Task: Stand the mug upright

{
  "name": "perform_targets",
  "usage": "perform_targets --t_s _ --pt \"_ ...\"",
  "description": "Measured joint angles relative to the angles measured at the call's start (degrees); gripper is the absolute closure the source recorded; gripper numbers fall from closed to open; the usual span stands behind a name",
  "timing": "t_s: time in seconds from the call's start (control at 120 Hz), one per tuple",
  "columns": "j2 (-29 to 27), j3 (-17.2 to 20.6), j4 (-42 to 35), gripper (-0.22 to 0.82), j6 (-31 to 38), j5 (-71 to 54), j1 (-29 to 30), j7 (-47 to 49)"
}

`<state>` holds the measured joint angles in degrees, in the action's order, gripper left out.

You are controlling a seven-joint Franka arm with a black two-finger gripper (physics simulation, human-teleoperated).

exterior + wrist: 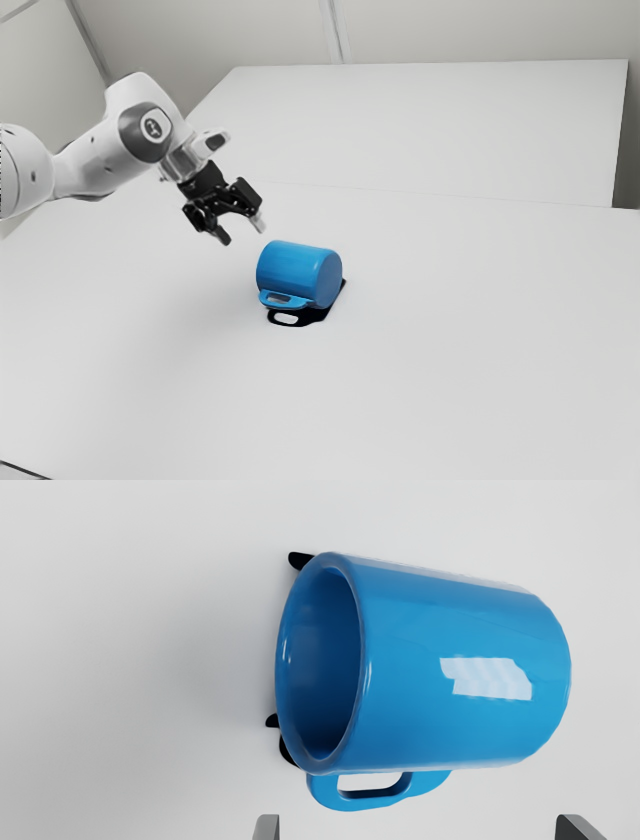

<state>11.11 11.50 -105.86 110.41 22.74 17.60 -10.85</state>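
The blue mug point(292, 270) lay on its side on the white tabletop point(450, 350), its mouth toward the arm and its base toward the exterior view's right; the handle point(360, 800) stuck out from its side. The hand point(242, 233) was near the mouth, its fingers spread well apart with nothing between them. The mug looked stiff, fairly light and perhaps brittle, its glossy round wall likely to slip or roll; the rim's wall seemed the surest hold, one finger inside, one outside.
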Motion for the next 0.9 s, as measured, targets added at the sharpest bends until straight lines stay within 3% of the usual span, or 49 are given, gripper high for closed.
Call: perform_targets --t_s 0.367,0.9 --pt "4.81 0.01 -2.7 0.0 3.71 13.89 2.46 -12.77" --pt "8.87 0.01 -6.02 0.0 2.95 36.44 4.94 -33.94"
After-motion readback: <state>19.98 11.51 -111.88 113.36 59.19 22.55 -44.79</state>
